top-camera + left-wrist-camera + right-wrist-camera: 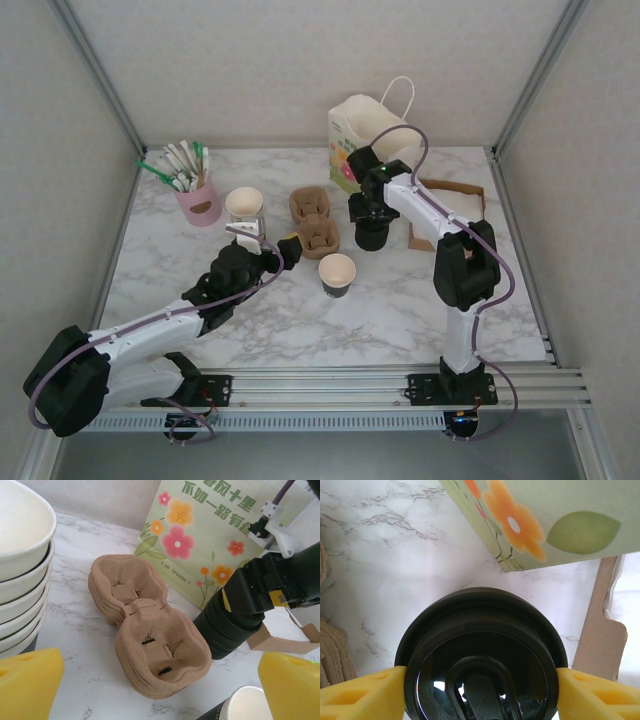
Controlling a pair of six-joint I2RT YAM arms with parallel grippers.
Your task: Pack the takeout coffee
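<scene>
Takeout coffee cup (337, 273), cream with a dark lower band, stands upright and lidless on the marble table (400, 310), just in front of the stack of pulp cup carriers (313, 222). The right gripper (371, 223) is down over the stack of black lids (375, 240) beside the flowered paper bag (356, 135), its yellow pads (365, 695) pressed against opposite sides of the top lid. The left gripper (287, 248) hangs with jaws wide and empty between the stack of cream paper cups (244, 205) and the carriers, left of the coffee cup.
</scene>
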